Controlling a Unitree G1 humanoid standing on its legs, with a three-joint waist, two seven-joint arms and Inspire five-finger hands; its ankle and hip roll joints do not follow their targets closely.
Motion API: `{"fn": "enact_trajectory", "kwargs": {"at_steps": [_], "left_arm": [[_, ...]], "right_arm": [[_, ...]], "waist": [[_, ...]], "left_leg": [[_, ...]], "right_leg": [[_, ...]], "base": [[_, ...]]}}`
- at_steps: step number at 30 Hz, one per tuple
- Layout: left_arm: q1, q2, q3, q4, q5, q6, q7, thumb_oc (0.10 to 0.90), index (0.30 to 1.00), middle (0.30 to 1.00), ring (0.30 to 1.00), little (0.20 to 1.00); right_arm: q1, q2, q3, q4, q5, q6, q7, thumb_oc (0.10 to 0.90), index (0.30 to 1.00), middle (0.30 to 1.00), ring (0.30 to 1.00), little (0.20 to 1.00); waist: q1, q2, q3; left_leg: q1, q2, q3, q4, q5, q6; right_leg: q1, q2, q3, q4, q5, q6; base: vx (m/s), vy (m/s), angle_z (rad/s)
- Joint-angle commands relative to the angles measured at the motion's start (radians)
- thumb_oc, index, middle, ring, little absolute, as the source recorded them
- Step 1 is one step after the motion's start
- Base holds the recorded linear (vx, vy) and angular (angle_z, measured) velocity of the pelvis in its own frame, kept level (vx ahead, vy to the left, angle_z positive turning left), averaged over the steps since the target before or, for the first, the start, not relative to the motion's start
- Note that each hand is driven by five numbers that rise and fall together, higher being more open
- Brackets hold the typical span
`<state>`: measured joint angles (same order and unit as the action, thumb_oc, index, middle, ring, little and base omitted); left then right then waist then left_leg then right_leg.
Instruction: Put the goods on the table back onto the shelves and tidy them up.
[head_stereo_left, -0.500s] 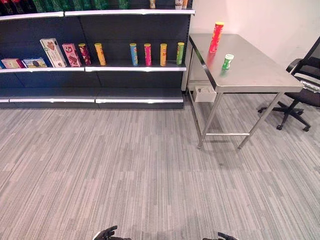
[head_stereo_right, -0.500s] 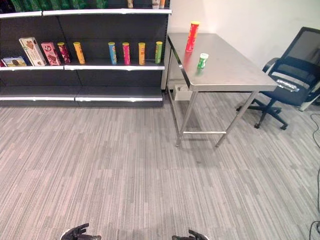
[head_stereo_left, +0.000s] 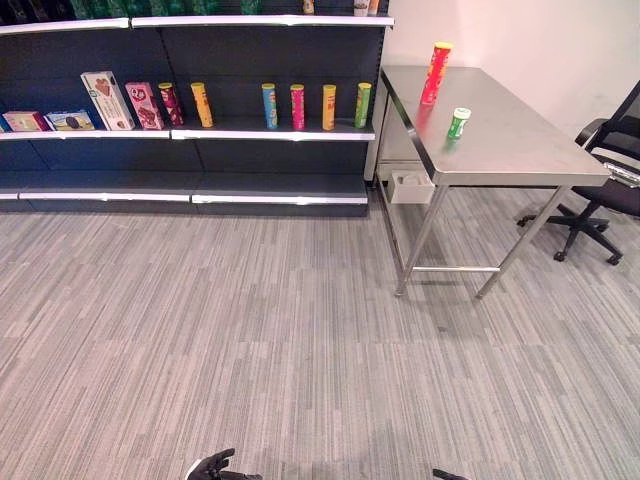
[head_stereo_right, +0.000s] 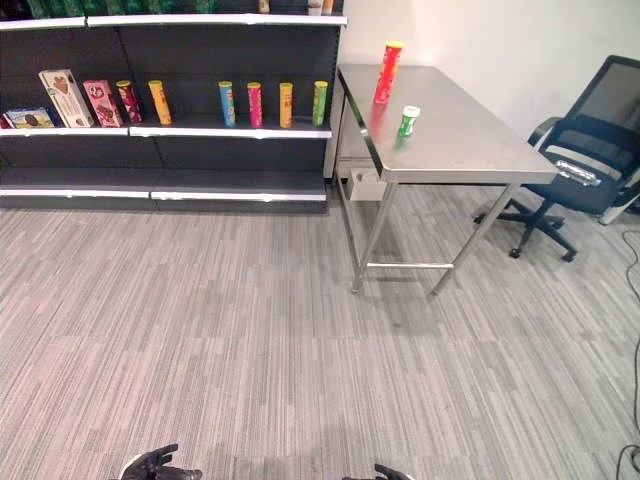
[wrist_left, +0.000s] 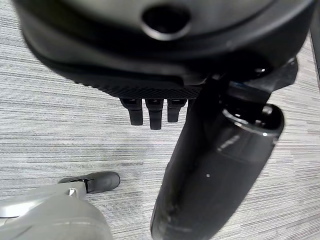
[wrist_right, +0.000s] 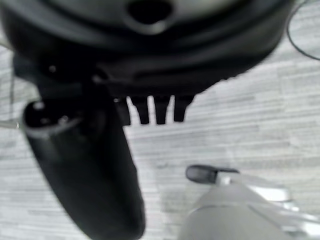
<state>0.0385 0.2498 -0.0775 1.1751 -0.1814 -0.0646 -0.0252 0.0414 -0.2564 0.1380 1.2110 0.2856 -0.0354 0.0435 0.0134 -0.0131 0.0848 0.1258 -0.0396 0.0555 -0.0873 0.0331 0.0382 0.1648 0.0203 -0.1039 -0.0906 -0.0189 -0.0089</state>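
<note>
A tall red can (head_stereo_left: 434, 73) stands at the far end of the steel table (head_stereo_left: 510, 150), on the right. A short green can (head_stereo_left: 458, 122) stands a little nearer on the same top. The dark shelves (head_stereo_left: 270, 133) run along the back wall to the table's left. My left hand (head_stereo_left: 212, 466) and right hand (head_stereo_left: 447, 474) hang low over the floor, far from the table. In the wrist views the left hand's fingers (wrist_left: 152, 111) and the right hand's fingers (wrist_right: 155, 110) are relaxed and hold nothing.
The middle shelf carries a row of upright cans (head_stereo_left: 313, 106), two more cans (head_stereo_left: 186, 104) and several boxes (head_stereo_left: 105, 101) at the left. A black office chair (head_stereo_left: 610, 170) stands right of the table. A white box (head_stereo_left: 410, 186) sits under the table by the wall. Grey carpet lies between me and the shelves.
The whole picture has shifted slightly, so the camera moved. Both hands still show at the bottom edge. The cans and shelf goods stand as before.
</note>
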Motion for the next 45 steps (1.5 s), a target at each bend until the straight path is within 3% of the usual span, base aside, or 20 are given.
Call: {"fn": "enact_trajectory", "kwargs": {"at_steps": [1,8,11,12,13,16,18,20,22,25,26,27,29,31,33,34,35,40,42,45], "left_arm": [[-0.057,0.020,-0.016,0.001,0.010,-0.044,0.017,0.800,0.900,0.900,0.900,0.900],[-0.058,0.017,-0.013,0.002,-0.012,-0.038,0.015,0.800,0.900,0.900,0.900,0.900],[-0.070,0.020,-0.017,-0.002,-0.029,-0.035,0.014,0.800,0.900,0.900,0.900,0.900],[-0.080,0.021,-0.025,-0.018,-0.043,-0.035,0.017,0.800,0.900,0.900,0.900,0.900],[-0.086,0.016,-0.033,-0.042,-0.071,-0.034,0.020,0.800,0.900,0.900,0.900,0.900],[-0.092,0.003,-0.040,-0.039,-0.088,-0.033,0.024,0.800,0.900,0.900,0.900,0.900],[-0.083,-0.005,-0.045,-0.039,-0.090,-0.036,0.029,0.800,0.900,0.900,0.900,0.900],[-0.081,-0.004,-0.042,-0.034,-0.090,-0.037,0.027,0.800,0.900,0.900,0.900,0.900],[-0.056,0.003,-0.014,-0.017,-0.081,-0.028,0.026,0.800,0.900,0.900,0.900,0.900],[-0.053,0.004,-0.008,-0.014,-0.078,-0.030,0.025,0.800,0.900,0.900,0.900,0.900],[-0.047,0.021,0.001,-0.003,-0.057,-0.026,0.021,0.800,0.900,0.900,0.900,0.900],[-0.047,0.021,0.001,-0.003,-0.057,-0.026,0.021,0.800,0.900,0.900,0.900,0.900],[-0.050,0.035,-0.004,-0.028,-0.062,-0.020,0.014,0.800,0.900,0.900,0.900,0.900],[-0.061,0.047,-0.011,-0.039,-0.061,-0.018,0.012,0.800,0.900,0.900,0.900,0.900],[-0.074,0.052,-0.013,-0.035,-0.054,-0.013,0.009,0.800,0.900,0.900,0.900,0.900],[-0.080,0.048,-0.016,-0.041,-0.064,-0.014,0.006,0.800,0.900,0.900,0.900,0.900],[-0.091,0.047,-0.022,-0.045,-0.072,-0.017,0.005,0.800,0.900,0.900,0.900,0.900],[-0.110,0.041,-0.022,-0.021,-0.051,-0.025,-0.010,0.800,0.900,0.900,0.900,0.900],[-0.088,0.028,-0.002,-0.009,-0.038,-0.026,-0.020,0.800,0.900,0.900,0.900,0.900],[-0.072,0.015,-0.008,0.002,-0.031,-0.020,-0.028,0.800,0.900,0.900,0.900,0.900]], "right_arm": [[-0.035,-0.032,-0.003,0.003,0.000,-0.024,0.008,0.800,0.900,0.900,0.900,0.900],[-0.049,-0.045,0.010,-0.008,0.007,-0.021,0.013,0.800,0.900,0.900,0.900,0.900],[-0.065,-0.054,0.014,-0.032,0.026,-0.028,0.009,0.800,0.900,0.900,0.900,0.900],[-0.060,-0.060,0.008,-0.059,0.042,-0.035,0.005,0.800,0.900,0.900,0.900,0.900],[-0.058,-0.067,0.014,-0.084,0.049,-0.035,0.004,0.800,0.900,0.900,0.900,0.900],[-0.072,-0.072,0.018,-0.087,0.058,-0.030,-0.002,0.800,0.900,0.900,0.900,0.900],[-0.085,-0.080,0.044,-0.103,0.045,-0.033,-0.004,0.800,0.900,0.900,0.900,0.900],[-0.092,-0.085,0.047,-0.099,0.037,-0.036,-0.007,0.800,0.900,0.900,0.900,0.900],[-0.078,-0.068,0.039,-0.087,0.024,-0.027,0.000,0.800,0.900,0.900,0.900,0.900],[-0.073,-0.064,0.039,-0.082,0.018,-0.025,0.002,0.800,0.900,0.900,0.900,0.900],[-0.058,-0.052,0.036,-0.062,0.000,-0.022,0.012,0.800,0.900,0.900,0.900,0.900],[-0.059,-0.052,0.036,-0.062,0.000,-0.022,0.012,0.800,0.900,0.900,0.900,0.900],[-0.056,-0.054,0.034,-0.068,0.001,-0.019,0.020,0.800,0.900,0.900,0.900,0.900],[-0.047,-0.051,0.020,-0.101,0.013,-0.023,0.019,0.800,0.900,0.900,0.900,0.900],[-0.047,-0.047,0.014,-0.101,0.013,-0.019,0.016,0.800,0.900,0.900,0.900,0.900],[-0.037,-0.046,0.012,-0.101,0.011,-0.019,0.018,0.800,0.900,0.900,0.900,0.900],[-0.038,-0.047,0.010,-0.095,0.012,-0.019,0.016,0.800,0.900,0.900,0.900,0.900],[-0.026,-0.045,-0.014,-0.070,0.008,-0.012,0.023,0.800,0.900,0.900,0.900,0.900],[-0.011,-0.046,-0.021,-0.057,-0.015,-0.005,0.032,0.800,0.900,0.900,0.900,0.900],[0.004,-0.054,-0.013,-0.037,-0.023,-0.002,0.044,0.800,0.900,0.900,0.900,0.900]], "waist": [[0.019,-0.022,-0.021],[0.030,-0.025,0.014],[0.036,-0.040,0.060],[0.031,-0.048,0.099],[0.033,-0.048,0.128],[0.040,-0.040,0.132],[0.075,-0.015,0.119],[0.100,-0.008,0.110],[0.109,-0.011,0.064],[0.114,-0.018,0.053],[0.119,-0.049,0.020],[0.120,-0.048,0.018],[0.108,-0.051,0.032],[0.077,-0.032,0.064],[0.049,-0.006,0.083],[0.026,0.008,0.087],[0.010,0.004,0.100],[-0.055,-0.025,0.102],[-0.070,-0.026,0.069],[-0.082,-0.018,0.034]], "left_leg": [[-0.011,0.030,-0.039,0.000,-0.020,-0.072],[-0.029,0.045,-0.050,0.035,-0.015,-0.074],[-0.135,0.047,-0.055,0.234,-0.033,-0.098],[-0.239,0.063,-0.057,0.396,0.037,-0.123],[-0.328,0.060,-0.075,0.519,0.077,-0.117],[-0.386,0.057,-0.020,0.383,0.059,-0.100],[-0.419,0.042,-0.006,0.122,0.156,-0.103],[-0.459,0.035,-0.013,0.022,0.197,-0.127],[-0.418,0.051,0.049,0.018,0.230,-0.114],[-0.407,0.044,0.055,0.017,0.234,-0.107],[-0.333,0.006,0.060,0.006,0.184,-0.055],[-0.335,0.008,0.061,0.006,0.185,-0.055],[-0.279,-0.011,0.060,0.007,0.142,-0.017],[-0.197,-0.019,0.055,0.007,0.095,0.018],[-0.136,-0.004,0.038,0.000,0.067,0.026],[-0.087,-0.002,0.010,0.000,0.046,0.022],[-0.059,-0.012,-0.006,0.000,0.026,0.015],[0.070,-0.036,-0.075,0.000,-0.090,-0.024],[0.172,-0.012,-0.109,0.000,-0.119,-0.046],[0.191,0.029,-0.124,0.110,-0.093,-0.081]], "right_leg": [[-0.071,-0.087,0.006,0.003,0.086,0.122],[-0.081,-0.070,0.014,0.003,0.078,0.107],[-0.092,-0.056,0.019,0.011,0.079,0.087],[-0.091,-0.058,0.005,0.022,0.075,0.070],[-0.097,-0.054,-0.014,0.042,0.057,0.053],[-0.090,-0.052,-0.026,0.030,0.041,0.060],[-0.061,-0.021,-0.012,0.007,0.013,0.068],[-0.023,-0.012,0.008,0.003,-0.021,0.071],[0.043,-0.016,0.024,0.003,-0.066,0.082],[0.054,-0.027,0.027,0.006,-0.074,0.084],[0.019,-0.084,0.032,0.211,-0.029,0.126],[0.017,-0.082,0.033,0.210,-0.028,0.125],[-0.094,-0.107,0.052,0.486,0.144,0.155],[-0.202,-0.141,0.047,0.711,0.260,0.155],[-0.328,-0.131,0.040,0.821,0.196,0.136],[-0.391,-0.133,0.002,0.714,0.132,0.117],[-0.407,-0.135,-0.016,0.603,0.126,0.119],[-0.423,-0.114,0.037,0.039,0.249,0.189],[-0.436,-0.126,-0.018,0.013,0.286,0.204],[-0.374,-0.096,-0.026,0.005,0.300,0.176]], "base": [[-0.01,-0.042,-0.01],[0.02,-0.068,0.00],[-0.06,-0.189,-0.04],[-0.11,-0.214,-0.11],[-0.10,-0.196,0.17],[0.16,-0.023,0.46],[0.34,0.075,-0.06],[0.40,0.082,-0.16],[0.59,0.138,-0.23],[0.43,0.147,-0.57],[0.48,0.184,-0.57],[0.58,0.249,-0.26],[0.24,0.187,-0.31],[0.35,0.286,-0.19],[0.48,0.210,0.31],[0.61,0.072,0.31],[0.63,-0.015,0.14],[0.52,-0.082,0.52],[0.88,-0.154,0.74],[0.67,-0.211,0.56]]}}
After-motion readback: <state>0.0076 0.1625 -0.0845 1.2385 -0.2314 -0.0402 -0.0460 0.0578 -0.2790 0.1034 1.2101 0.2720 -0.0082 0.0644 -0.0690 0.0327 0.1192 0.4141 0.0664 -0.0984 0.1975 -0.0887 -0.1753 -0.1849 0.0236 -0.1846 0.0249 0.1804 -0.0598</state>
